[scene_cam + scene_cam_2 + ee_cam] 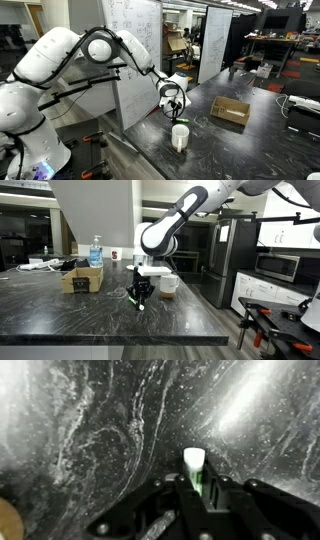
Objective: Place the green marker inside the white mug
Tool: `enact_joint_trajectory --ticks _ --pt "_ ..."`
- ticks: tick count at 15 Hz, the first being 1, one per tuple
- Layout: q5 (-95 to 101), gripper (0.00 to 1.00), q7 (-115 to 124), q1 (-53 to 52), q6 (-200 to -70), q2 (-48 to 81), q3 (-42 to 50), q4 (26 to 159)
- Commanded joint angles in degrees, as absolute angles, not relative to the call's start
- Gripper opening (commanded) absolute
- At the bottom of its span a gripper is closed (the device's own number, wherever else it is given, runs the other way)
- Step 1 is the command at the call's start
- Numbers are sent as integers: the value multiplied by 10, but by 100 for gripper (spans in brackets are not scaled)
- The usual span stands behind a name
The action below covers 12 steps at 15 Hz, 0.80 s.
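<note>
My gripper (175, 106) (141, 297) is shut on the green marker (195, 472), whose white tip and green body stick out between the fingers in the wrist view. It hangs just above the dark marble counter. In an exterior view the marker's green tip (141, 303) shows below the fingers. The white mug (180, 137) stands on the counter in front of and below the gripper; in an exterior view it (168, 283) stands just behind and to the right of the gripper.
A brown cardboard box (230, 110) (82, 278) lies on the counter. A pump bottle (95, 252) and cables stand at the far end. A whiteboard (135, 50) stands behind the arm. The counter edge (120, 338) runs near the gripper.
</note>
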<state>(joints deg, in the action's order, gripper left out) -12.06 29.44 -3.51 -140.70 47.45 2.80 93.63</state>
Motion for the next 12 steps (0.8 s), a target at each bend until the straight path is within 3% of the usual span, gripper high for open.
enact_joint_trajectory --ticks 1,7,12 --pt "-129 5 280 -36 -1399 453 27 951" --pt "-126 5 265 -35 -1397 411 25 980" --pt "-140 5 222 -12 -1299 353 5 1008"
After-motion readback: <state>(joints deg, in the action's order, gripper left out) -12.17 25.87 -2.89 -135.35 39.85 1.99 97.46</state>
